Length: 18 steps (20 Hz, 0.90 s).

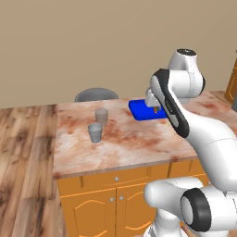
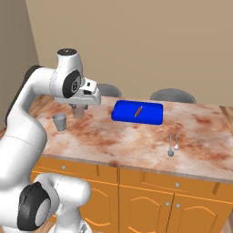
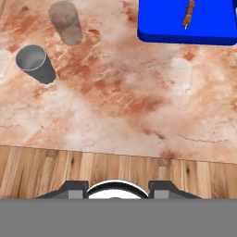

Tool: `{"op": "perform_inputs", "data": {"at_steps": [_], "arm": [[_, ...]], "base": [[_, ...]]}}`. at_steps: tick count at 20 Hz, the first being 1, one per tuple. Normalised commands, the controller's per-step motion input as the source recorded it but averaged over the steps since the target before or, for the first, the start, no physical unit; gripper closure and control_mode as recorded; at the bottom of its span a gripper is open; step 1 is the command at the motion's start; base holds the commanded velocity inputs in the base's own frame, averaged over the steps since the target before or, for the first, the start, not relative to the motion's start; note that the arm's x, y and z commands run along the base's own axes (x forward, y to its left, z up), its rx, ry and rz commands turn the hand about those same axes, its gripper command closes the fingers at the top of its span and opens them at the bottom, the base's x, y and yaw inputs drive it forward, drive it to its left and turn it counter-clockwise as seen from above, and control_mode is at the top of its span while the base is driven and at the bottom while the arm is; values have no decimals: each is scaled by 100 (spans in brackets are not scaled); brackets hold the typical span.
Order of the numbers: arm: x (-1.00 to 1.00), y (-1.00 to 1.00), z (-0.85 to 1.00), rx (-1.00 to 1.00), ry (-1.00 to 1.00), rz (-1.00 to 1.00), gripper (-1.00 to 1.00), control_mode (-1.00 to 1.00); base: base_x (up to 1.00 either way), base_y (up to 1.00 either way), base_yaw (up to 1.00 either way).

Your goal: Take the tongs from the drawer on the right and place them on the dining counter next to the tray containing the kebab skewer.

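Observation:
The dining counter [image 2: 136, 136] has a reddish marbled top over orange wood cabinets. The blue tray [image 2: 137, 112] lies on its far side with the kebab skewer [image 2: 138, 111] in it; both also appear in the hand view, tray [image 3: 185, 28] and kebab skewer [image 3: 188, 13]. My gripper [image 2: 78, 110] hangs over the counter's left part, left of the tray, and in the left base view the gripper [image 1: 154, 109] stands in front of the tray [image 1: 139, 111]. Its fingertips [image 3: 76, 189] stand apart with nothing between them. The tongs are out of view. Flat drawer fronts [image 2: 173, 183] under the top are shut.
A grey cup [image 2: 59, 121] and a brownish glass [image 1: 101, 115] stand on the counter's left half, near my hand. Two small shiny silver utensils lie right of the middle. Grey stools [image 2: 173, 94] stand behind the counter. Wood floor [image 1: 23, 152] lies to the left.

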Motion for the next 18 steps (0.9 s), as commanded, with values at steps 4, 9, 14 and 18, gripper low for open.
{"op": "perform_inputs", "data": {"at_steps": [4,9,14,18], "arm": [[-4,-5,0,0,0,-1,-100,-100],[0,-43,-16,0,0,-4,-100,-100],[-13,-89,-22,5,-1,-10,-100,-100],[-31,-93,-28,11,-4,-12,-100,-100]], "base": [[0,0,0],[0,0,0],[0,0,0],[0,0,0]]}}
